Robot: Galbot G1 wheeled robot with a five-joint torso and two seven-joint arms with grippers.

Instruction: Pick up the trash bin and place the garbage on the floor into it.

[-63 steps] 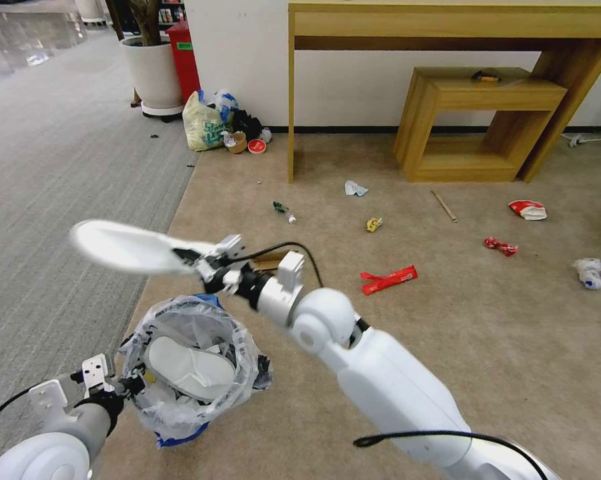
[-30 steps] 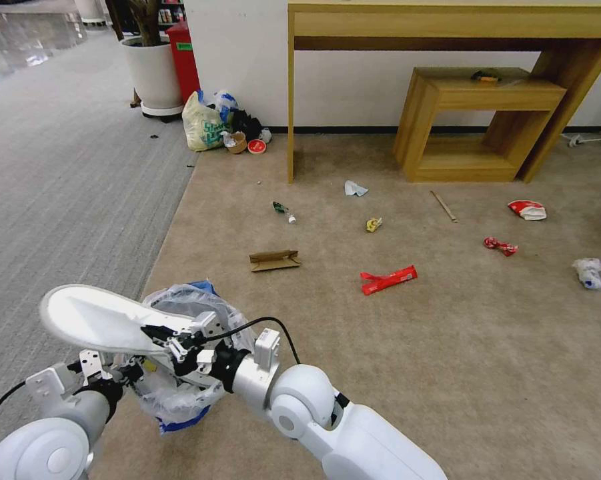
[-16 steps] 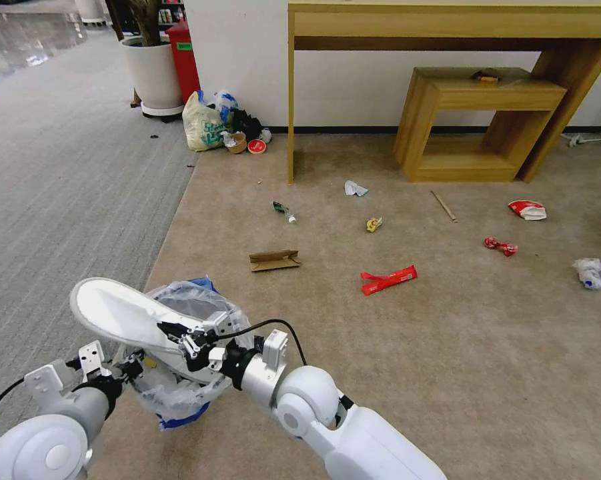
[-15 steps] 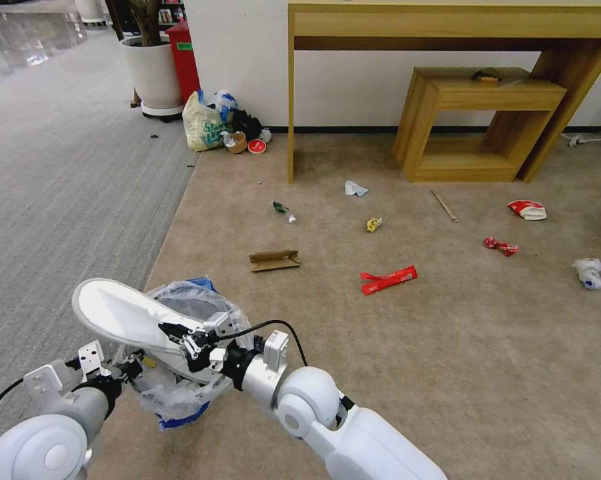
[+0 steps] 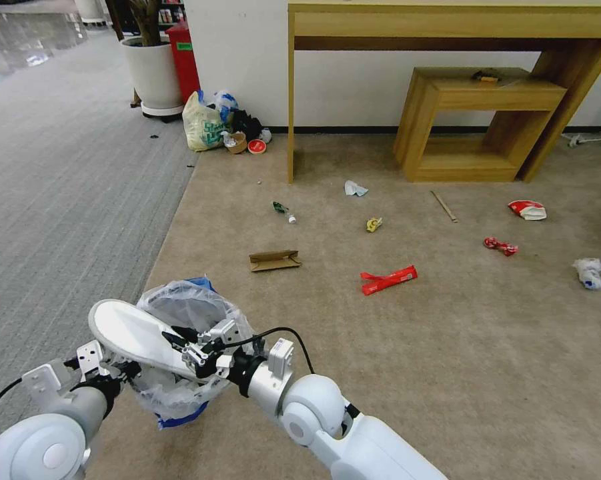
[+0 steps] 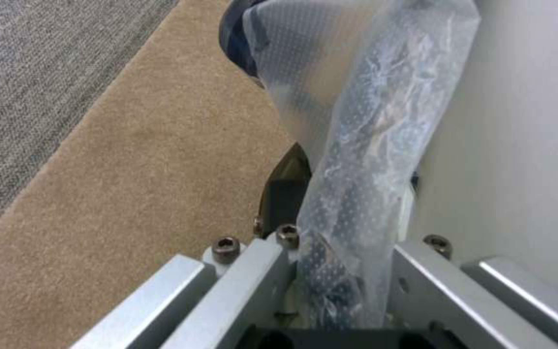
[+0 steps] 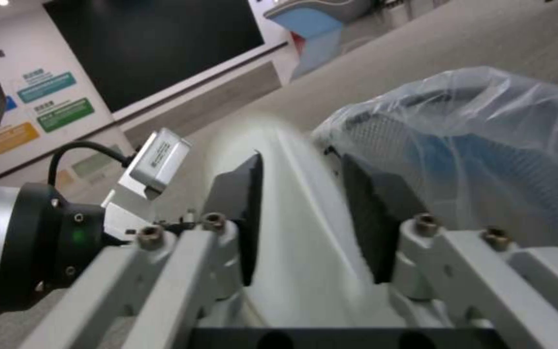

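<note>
We hold the trash bin (image 5: 180,353) up off the floor (image 5: 447,347) with our left hand (image 5: 123,370), low on our left side. The left hand is pinched tight on the bin's crinkly clear bag, as the left wrist view shows (image 6: 350,203). Our right hand (image 5: 183,343) reaches across and is letting go of a white slipper (image 5: 137,333). The slipper lies tilted over the open top of the bin, and its lower end looks like it dips into the bag, but we cannot be sure. In the right wrist view the two dark pads (image 7: 243,213) open on both sides of the slipper (image 7: 305,232), with the bin (image 7: 486,145) just beside it.

More garbage lies on the beige floor, well apart from the bin: a brown cardboard piece (image 5: 274,260), a long red wrapper (image 5: 388,280), a small red wrapper (image 5: 500,245), a wooden stick (image 5: 443,206) and a crumpled white cup (image 5: 588,273).
</note>
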